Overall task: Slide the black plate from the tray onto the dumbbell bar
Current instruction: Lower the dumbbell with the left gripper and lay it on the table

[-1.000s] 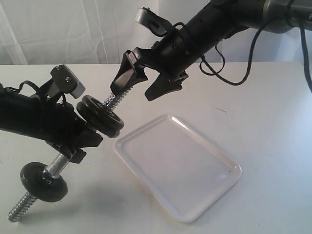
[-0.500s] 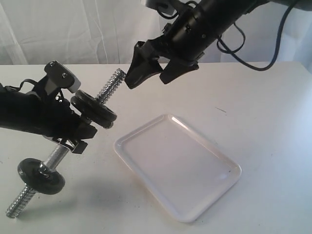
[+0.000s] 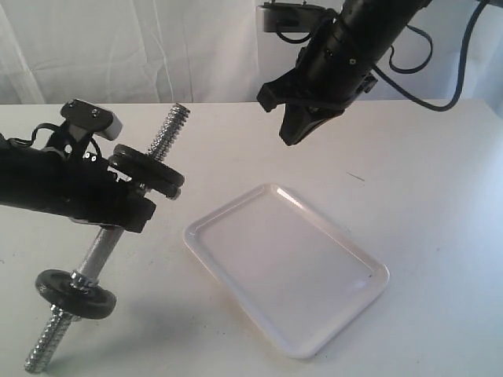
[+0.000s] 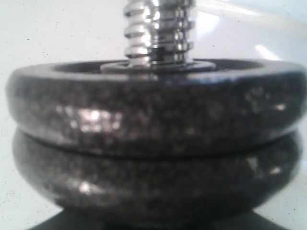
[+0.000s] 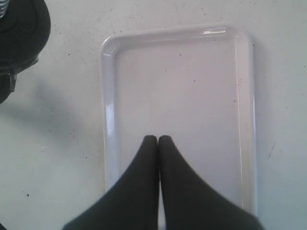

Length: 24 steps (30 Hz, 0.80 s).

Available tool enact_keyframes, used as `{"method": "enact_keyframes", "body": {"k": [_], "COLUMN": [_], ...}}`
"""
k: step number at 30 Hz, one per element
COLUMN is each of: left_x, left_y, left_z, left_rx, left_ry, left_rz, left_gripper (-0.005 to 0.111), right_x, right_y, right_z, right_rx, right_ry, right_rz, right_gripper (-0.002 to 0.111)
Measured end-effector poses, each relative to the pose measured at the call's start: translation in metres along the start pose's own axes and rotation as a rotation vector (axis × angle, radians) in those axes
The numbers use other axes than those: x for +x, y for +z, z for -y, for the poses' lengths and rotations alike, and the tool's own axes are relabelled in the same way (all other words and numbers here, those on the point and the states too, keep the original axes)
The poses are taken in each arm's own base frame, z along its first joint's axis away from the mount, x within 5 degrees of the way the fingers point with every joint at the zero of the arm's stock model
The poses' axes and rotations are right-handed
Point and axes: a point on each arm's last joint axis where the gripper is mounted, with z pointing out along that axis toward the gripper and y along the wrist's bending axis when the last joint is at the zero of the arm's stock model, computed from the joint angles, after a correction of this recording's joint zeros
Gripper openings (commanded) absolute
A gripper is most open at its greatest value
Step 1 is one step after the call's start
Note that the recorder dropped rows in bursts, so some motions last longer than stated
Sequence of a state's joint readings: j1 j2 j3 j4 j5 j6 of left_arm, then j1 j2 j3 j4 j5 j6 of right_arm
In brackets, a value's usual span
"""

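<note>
Two hands are in view. The right hand [image 3: 294,135] hangs with its fingers [image 5: 144,182] pressed flat together, gripping nothing, above the tabletop [image 3: 424,181] at 12 o'clock from the tray [image 3: 229,206]. The left hand [image 3: 126,214] is clamped round the smooth middle of the bar [image 3: 96,253]. The bar slants, one threaded end up toward 1 o'clock and the other down toward 7 o'clock. The black plate [image 3: 145,162] is threaded on the bar just above the left hand. It lies on top of a second plate [image 4: 158,182], the two touching face to face. A third plate [image 3: 75,293] sits on the bar near its lower end. The tray lies flat on the tabletop at 4 o'clock from the left hand.
</note>
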State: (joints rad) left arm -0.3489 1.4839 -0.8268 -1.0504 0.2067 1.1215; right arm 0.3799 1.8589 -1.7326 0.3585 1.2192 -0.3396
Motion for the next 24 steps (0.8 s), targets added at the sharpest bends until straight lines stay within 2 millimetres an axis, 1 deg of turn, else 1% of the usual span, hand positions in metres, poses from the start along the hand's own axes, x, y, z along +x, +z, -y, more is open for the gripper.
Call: {"method": "enact_keyframes", "body": {"k": [5, 9, 16, 24], "left_x": [0.008, 0.012, 0.015, 0.016], "left_y": [0.013, 0.019, 0.025, 0.027], "left_z": [-0.005, -0.007, -0.009, -0.011], "left_rx": [-0.01, -0.016, -0.028, -0.048], "left_ry": [-0.166, -0.26, -0.43, -0.615], "left_rz": [-0.039, -0.059, -0.076, -0.072], "left_gripper": [0.0, 0.0, 0.0, 0.0], "right_x": [0.0, 0.0, 0.0, 0.0], "right_y": [0.0, 0.0, 0.0, 0.0], "right_z": [0.0, 0.0, 0.0, 0.0], "right_rx": [0.0, 0.0, 0.0, 0.0], "right_ry": [0.0, 0.0, 0.0, 0.0], "right_rz": [-0.002, -0.002, -0.002, -0.002], "right_gripper": [0.0, 0.0, 0.0, 0.0]}}
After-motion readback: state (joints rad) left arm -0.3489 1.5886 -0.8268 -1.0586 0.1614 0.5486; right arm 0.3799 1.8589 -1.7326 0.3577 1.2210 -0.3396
